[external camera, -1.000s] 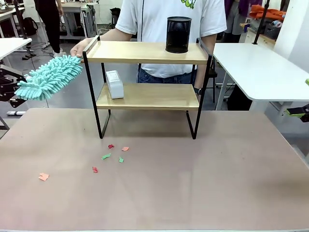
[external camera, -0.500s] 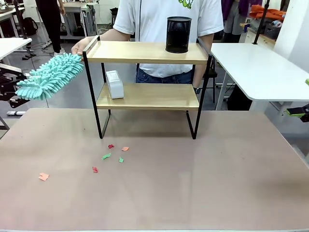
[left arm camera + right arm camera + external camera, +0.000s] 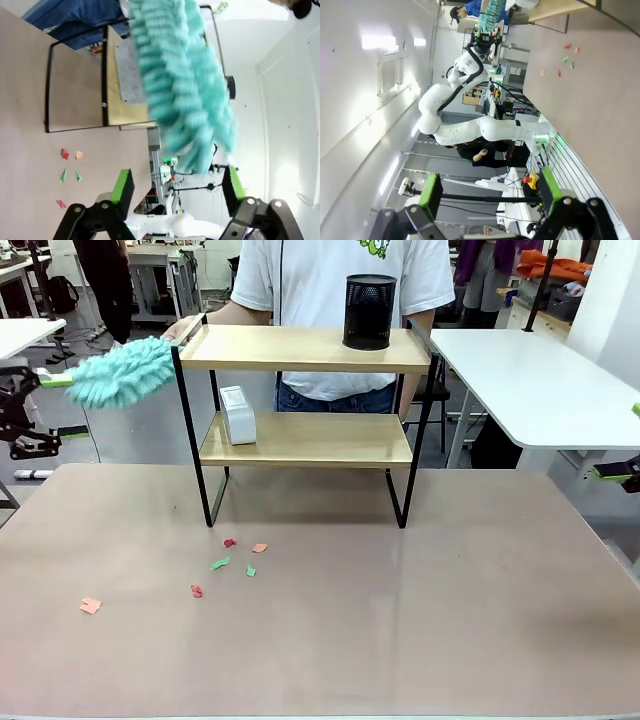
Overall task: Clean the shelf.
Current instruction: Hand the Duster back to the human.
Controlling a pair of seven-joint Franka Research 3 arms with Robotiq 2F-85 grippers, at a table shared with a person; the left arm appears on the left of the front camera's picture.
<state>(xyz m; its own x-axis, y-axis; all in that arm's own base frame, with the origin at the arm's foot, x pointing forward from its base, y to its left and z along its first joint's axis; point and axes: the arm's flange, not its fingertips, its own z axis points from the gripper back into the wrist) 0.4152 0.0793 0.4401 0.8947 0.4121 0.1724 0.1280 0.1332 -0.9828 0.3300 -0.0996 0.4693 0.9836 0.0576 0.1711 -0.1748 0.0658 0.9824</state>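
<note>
I see the shelf [image 3: 305,420] standing on the far middle of the counter [image 3: 400,620], a black mesh cup [image 3: 369,311] on its top board and a white box [image 3: 237,414] on the lower one. My left gripper [image 3: 175,187] has its jaws spread wide, the teal duster [image 3: 180,80] loose beyond them. My right gripper [image 3: 487,192] is spread wide, holding nothing.

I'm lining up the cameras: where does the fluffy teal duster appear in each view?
Front view: fluffy teal duster at upper left, beside the shelf's top board.
Left wrist view: top centre, blurred, above the open left gripper.
Right wrist view: top edge, far off.
Shared landmark: coloured paper scraps.
</note>
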